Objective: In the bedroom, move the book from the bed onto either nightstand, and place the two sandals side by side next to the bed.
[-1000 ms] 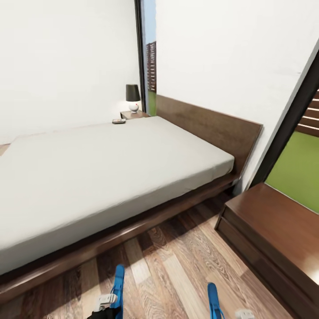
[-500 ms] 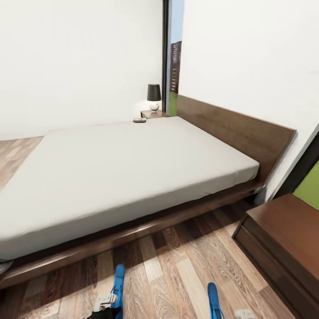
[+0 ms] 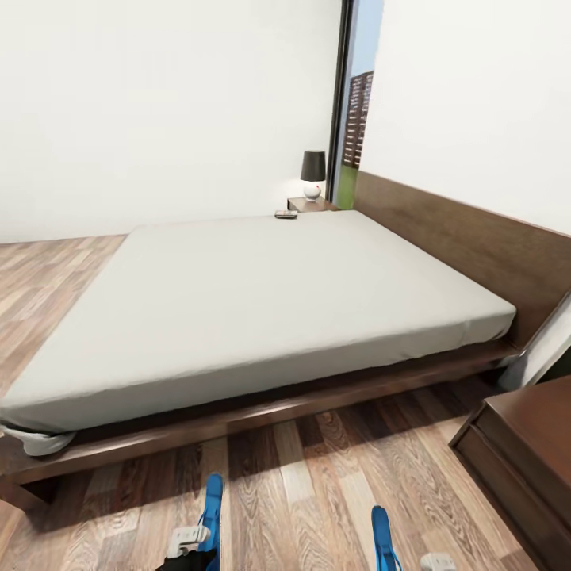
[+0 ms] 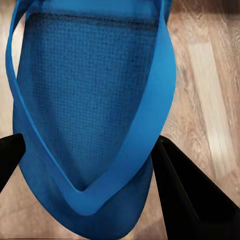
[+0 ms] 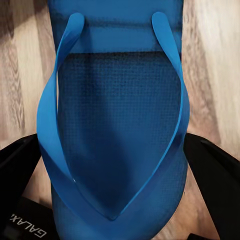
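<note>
The bed point(image 3: 262, 293), with its whitish-grey mattress and dark wooden frame, lies across the head view. The book point(image 3: 285, 214) rests at the mattress's far edge, just in front of the small nightstand point(image 3: 311, 205). My left gripper point(image 4: 90, 167) is shut on one blue sandal point(image 4: 90, 100), whose sole and straps hang between the black fingers point(image 4: 187, 192) above the plank floor. My right gripper point(image 5: 117, 172) is shut on the other sandal point(image 5: 117, 115). In the head view both sandals point(image 3: 211, 515) point(image 3: 382, 539) show low down, over the floor in front of the bed's near side.
A black-shaded lamp point(image 3: 312, 170) stands on the nightstand beside a tall dark-framed window point(image 3: 353, 103). A long, low, dark brown cabinet point(image 3: 527, 452) sits at the right, close to the headboard point(image 3: 476, 238). Wood-plank floor point(image 3: 317, 484) runs along the bed's near side and past its foot at the left.
The whole head view has shifted: bed, lamp and cabinet slid rightward, so the camera has turned left. Both sandals stay held in the same place in the picture.
</note>
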